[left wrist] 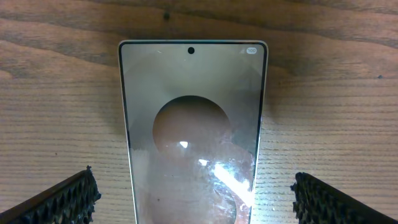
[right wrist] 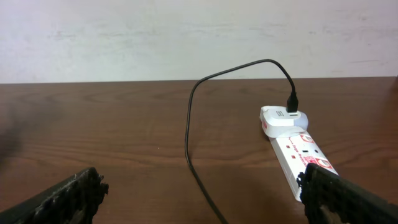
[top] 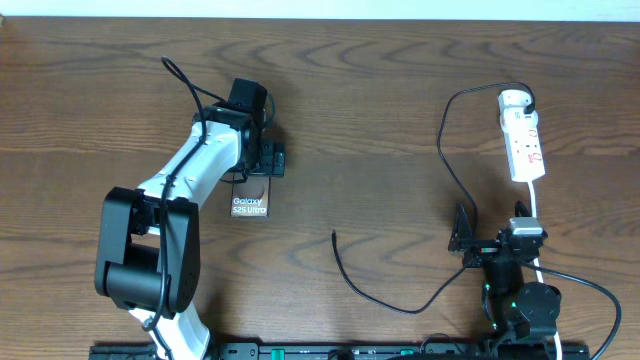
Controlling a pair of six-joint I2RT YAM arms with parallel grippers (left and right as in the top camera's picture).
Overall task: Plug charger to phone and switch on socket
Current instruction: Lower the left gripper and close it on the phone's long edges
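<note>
left pincer (left wrist: 193, 183), released, straddles phone (left wrist: 190, 124) without touching, mid-left of bench (top: 380, 100). right pincer (right wrist: 200, 176), released, near front right edge. socket (top: 523, 140) by far right corner; charger (top: 380, 295) tip on bare wood mid-bench.

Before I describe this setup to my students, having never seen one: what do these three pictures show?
Two robot arms stand at a wooden table. One picture looks down from above; the other two come from a camera on each wrist, its fingers at the bottom corners. The left gripper hangs open over the phone, lying flat, screen up. The right gripper, also open, faces the white power strip. The charger cable runs from the strip's end; its free tip lies on the table between the arms. Nothing is held.
</note>
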